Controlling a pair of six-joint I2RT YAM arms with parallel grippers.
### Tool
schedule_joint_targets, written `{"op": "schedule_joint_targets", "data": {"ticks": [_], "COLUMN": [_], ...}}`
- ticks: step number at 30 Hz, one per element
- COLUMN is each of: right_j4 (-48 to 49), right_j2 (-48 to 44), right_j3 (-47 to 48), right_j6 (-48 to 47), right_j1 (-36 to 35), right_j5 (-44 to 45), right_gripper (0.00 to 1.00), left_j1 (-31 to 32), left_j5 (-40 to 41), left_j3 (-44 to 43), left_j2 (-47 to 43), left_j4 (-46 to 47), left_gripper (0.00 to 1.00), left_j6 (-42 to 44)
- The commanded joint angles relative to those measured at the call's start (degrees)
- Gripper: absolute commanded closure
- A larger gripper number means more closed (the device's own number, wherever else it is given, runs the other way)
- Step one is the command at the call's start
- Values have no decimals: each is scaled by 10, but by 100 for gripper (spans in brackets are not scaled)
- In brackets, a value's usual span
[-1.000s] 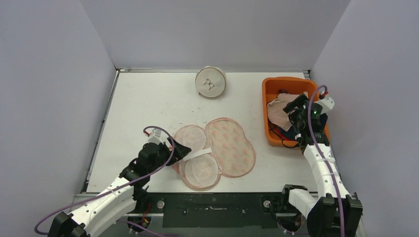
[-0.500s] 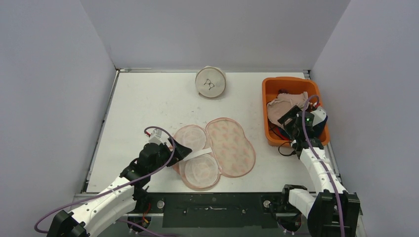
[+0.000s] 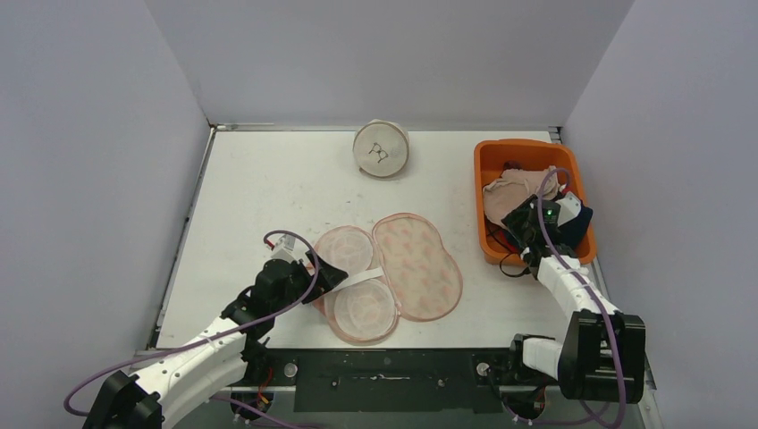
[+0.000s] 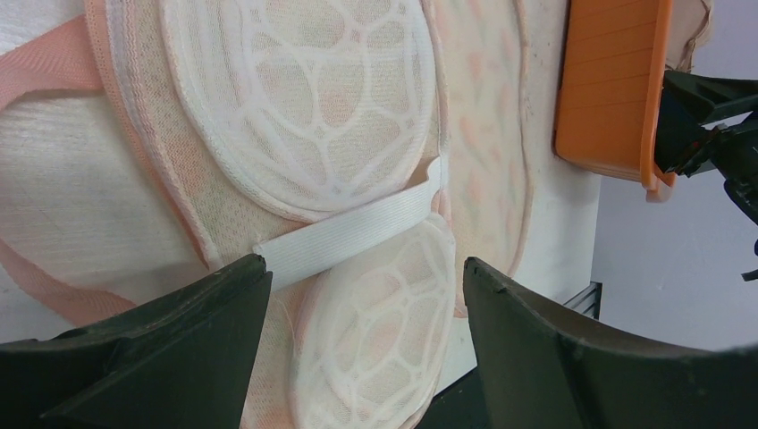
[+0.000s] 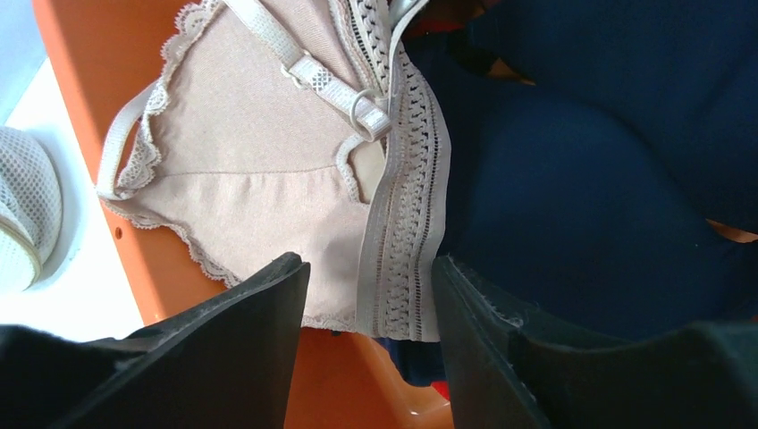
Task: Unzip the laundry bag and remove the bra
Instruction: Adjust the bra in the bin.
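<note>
white worktop (image 3: 250, 197), pale lilac walls on three sides.

left arm lies low, reaching in from the front-left corner. the left end effector (image 4: 366, 268) hangs with jaws apart above the white strap (image 4: 349, 234) that crosses the laundry bag (image 3: 420, 268), gripping nothing.

right arm rises from the front-right and bends over the orange bin (image 3: 518, 145). the right end effector (image 5: 371, 268) points down into it, jaws apart over the lace edge of the bra (image 5: 259, 179), not closed on it.

count:
- one laundry bag, unzipped and laid flat, with two round mesh domes (image 4: 304, 98) inside
- one beige bra, in the bin beside a dark blue garment (image 5: 581, 197)
- one round mesh pouch (image 3: 381, 148) at the rear

bin sits against the right edge. bag lies near the front edge, with bare surface to its left and behind it.
</note>
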State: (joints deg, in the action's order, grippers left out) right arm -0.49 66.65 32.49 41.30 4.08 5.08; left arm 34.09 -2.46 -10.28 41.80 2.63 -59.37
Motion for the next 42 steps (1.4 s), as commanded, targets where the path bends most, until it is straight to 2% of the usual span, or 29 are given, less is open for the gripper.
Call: {"op": "schedule_joint_targets", "data": {"ticks": [1,4,8,12,14,19,23,31,33,35,36,37,39,42], "right_j4": [46,47,43,-24,-68,-141,-177,-227,-238,-245,-247,-249,-253,-251], "right_j2": [23,31,8,-40,-65,-121,-169,-208,-217,-225,-228,-231,-229,-205], "right_j3": [4,9,8,33,48,64,62,37,27,18,20,27,53,107], "right_j6": [4,4,6,1,-7,-23,-35,-37,-28,-26,-28,-29,-35,-48], "right_j1": [0,0,-8,-37,-61,-61,-60,-58,-60,-61,-63,-65,-71,-77], "right_j5": [5,7,17,79,101,109,104,103,103,102,102,105,118,134], "right_gripper": [50,59,83,94,95,95,95,95,90,68,51,42,31,24], "left_j1": [3,3,3,3,4,5,7,12,12,13,13,14,14,15], "left_j5": [-4,-3,0,-2,-4,-3,-5,-9,-8,-6,-5,-5,-5,-4], "left_j3": [4,6,8,3,-2,-9,-15,-19,-17,-16,-16,-16,-18,-25], "left_j2": [3,1,-4,-1,1,-4,0,12,10,10,10,10,12,13], "left_j4": [37,35,32,31,30,24,24,28,27,27,26,27,25,23], "left_gripper": [23,23,23,23,23,23,23,23,23,23,23,23,23,23], "left_j6": [-2,-3,-3,-3,-3,1,3,2,1,0,0,0,1,2]}}
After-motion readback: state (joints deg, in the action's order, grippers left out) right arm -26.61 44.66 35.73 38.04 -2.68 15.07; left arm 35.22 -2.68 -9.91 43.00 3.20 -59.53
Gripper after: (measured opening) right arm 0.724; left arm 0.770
